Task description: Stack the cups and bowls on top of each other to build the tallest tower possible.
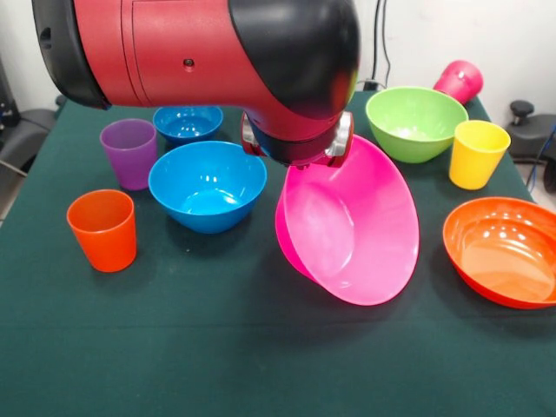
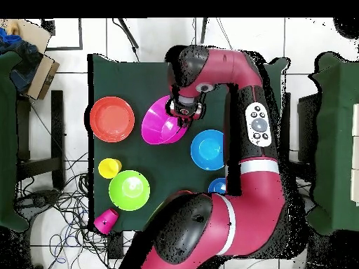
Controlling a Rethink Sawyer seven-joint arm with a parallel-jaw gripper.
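My gripper (image 1: 300, 163) is shut on the rim of the very large pink bowl (image 1: 356, 226), which hangs tilted on its edge at the table's middle. Both also show in the overhead view: the gripper (image 2: 184, 112) and the bowl (image 2: 160, 125). The medium blue bowl (image 1: 207, 184), small blue bowl (image 1: 188, 122), purple cup (image 1: 129, 152) and orange cup (image 1: 103, 229) stand to the left. The lime green bowl (image 1: 415, 122), yellow cup (image 1: 476, 153) and large orange bowl (image 1: 504, 250) stand to the right. The magenta cup (image 1: 460, 81) lies on its side at the far right corner. The small orange bowl is out of view.
The green table (image 1: 261, 347) has open cloth along its front edge. In the overhead view my arm (image 2: 252, 126) covers the purple and orange cups. A cardboard box (image 2: 38, 70) and cables lie on the floor beside the table.
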